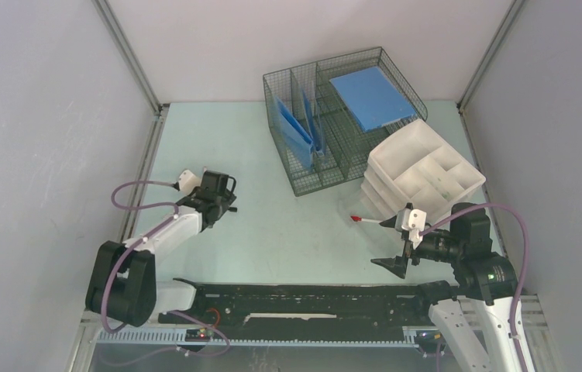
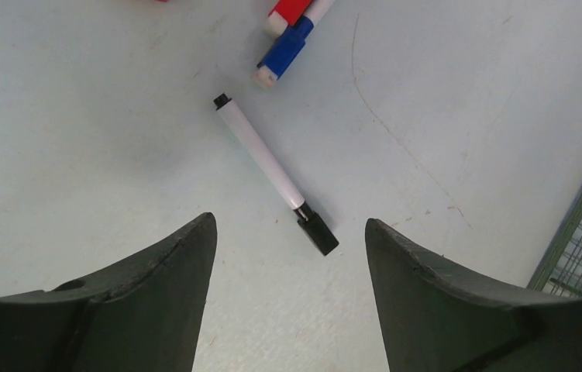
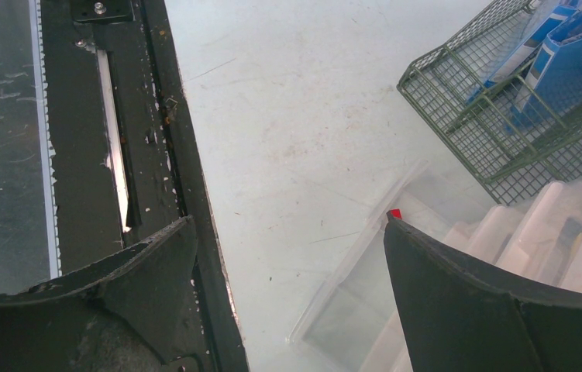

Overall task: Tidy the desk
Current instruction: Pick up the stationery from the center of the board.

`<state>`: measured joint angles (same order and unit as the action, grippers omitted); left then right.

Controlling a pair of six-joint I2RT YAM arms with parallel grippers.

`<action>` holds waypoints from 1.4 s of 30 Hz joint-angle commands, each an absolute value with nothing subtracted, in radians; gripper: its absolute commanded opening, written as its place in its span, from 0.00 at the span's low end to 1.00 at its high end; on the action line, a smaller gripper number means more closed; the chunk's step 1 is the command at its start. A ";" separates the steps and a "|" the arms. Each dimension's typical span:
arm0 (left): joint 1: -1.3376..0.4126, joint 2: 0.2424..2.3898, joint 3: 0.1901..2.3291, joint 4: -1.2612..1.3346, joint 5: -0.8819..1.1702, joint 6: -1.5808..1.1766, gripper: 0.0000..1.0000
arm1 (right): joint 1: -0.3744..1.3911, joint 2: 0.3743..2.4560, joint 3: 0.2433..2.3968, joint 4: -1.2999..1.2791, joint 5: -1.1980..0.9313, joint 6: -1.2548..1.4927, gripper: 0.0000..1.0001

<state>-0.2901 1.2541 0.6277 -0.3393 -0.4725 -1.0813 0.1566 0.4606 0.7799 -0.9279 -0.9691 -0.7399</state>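
The left tool (image 2: pixel 289 225) hangs over the left part of the worktop (image 1: pixel 272 232) with its jaws parted and empty. It is lined up on the black-capped end of a white marker (image 2: pixel 268 167), probably to pick it up for sorting. The right tool (image 3: pixel 289 221) stands wide open, gripping nothing, beside the stacked white trays (image 1: pixel 397 139) at the right of the top view. The worktop fills the middle of that view: pale mint green, smooth, faintly scratched, with a black rail (image 1: pixel 311 298) along its bottom edge.
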 commanded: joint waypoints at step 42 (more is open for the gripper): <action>-0.210 1.711 1.061 -0.658 -0.423 -0.984 0.43 | 0.147 0.438 0.779 -0.930 -0.973 -0.761 0.97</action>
<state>-0.2153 1.7061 1.0237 -0.6334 -0.4133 -0.9936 0.1501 0.4511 0.7799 -0.9318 -0.9691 -0.7464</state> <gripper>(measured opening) 0.450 0.967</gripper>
